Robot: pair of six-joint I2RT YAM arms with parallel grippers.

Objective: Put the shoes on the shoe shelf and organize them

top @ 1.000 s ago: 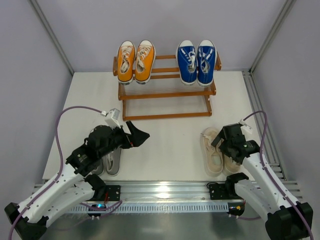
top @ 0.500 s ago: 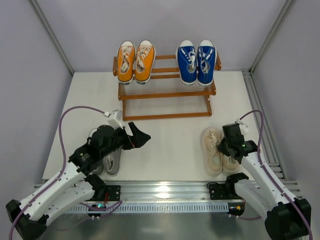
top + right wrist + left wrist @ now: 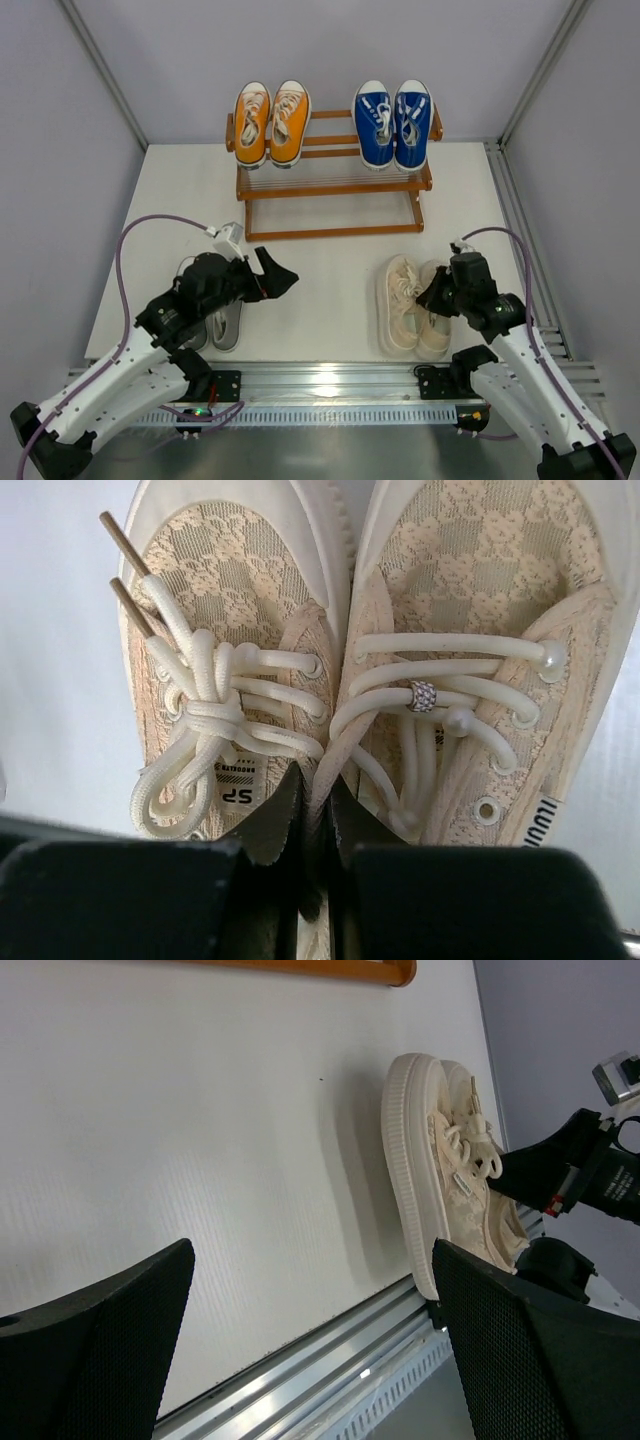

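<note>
Two collars pinched: your right jaws are clenched on the inner edges of both cream shoes [image 3: 402, 300]. The pair has shifted left over the surface [image 3: 330, 290], now nearer the middle, in front of the shoe shelf [image 3: 330, 185]. That looks like lining up for the lower tier. Left jaws gape, holding nothing, above the grey pair [image 3: 222, 322].

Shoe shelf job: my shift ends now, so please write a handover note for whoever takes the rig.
Left gripper: open, empty, beside the grey canvas sneakers on the white table.
Right gripper: fingers shut on the cream lace-up sneakers at their inner collars, just off the table.
Done: orange canvas sneakers and blue white-toed sneakers on the top tier of the orange-brown wooden shelf.
Left: cream and grey pairs, lower tier.
</note>
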